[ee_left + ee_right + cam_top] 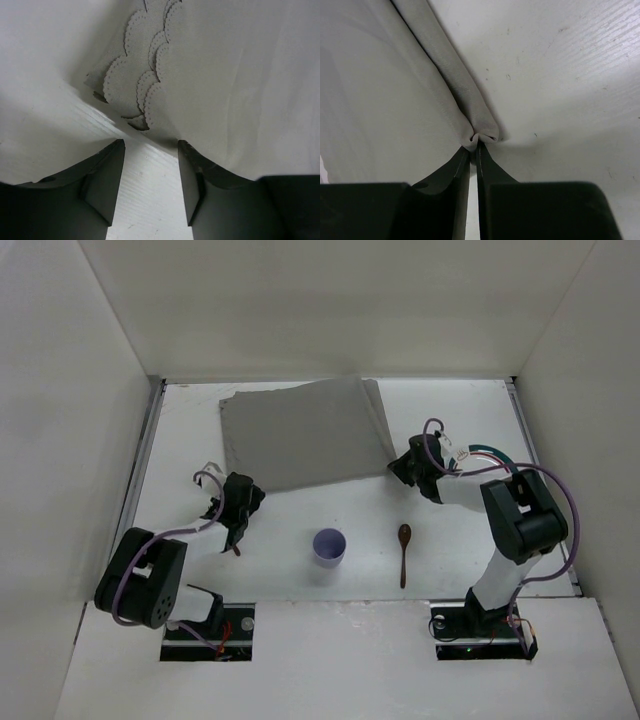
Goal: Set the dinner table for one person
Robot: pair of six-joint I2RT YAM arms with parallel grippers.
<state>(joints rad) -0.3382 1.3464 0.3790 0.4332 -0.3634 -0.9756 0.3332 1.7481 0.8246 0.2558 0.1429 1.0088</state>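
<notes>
Top external: one mat (300,435), cup (329,546), spoon (404,552)

Left arm (150,575) and right arm (520,520): bulky black joint housings, white link tubes, black base plates (478,632), looped purple cables (563,495); left gripper (150,144) and right gripper (474,145) with matte black wedge fingers.

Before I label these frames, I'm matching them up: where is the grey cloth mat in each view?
Top external: grey cloth mat at upper centre, skewed.
Left wrist: fills the upper right, scalloped edge ahead of the left gripper.
Right wrist: fills the left; its folded corner is pinched by the right gripper.
Shared landmark: the white dinner table beneath it.
</notes>
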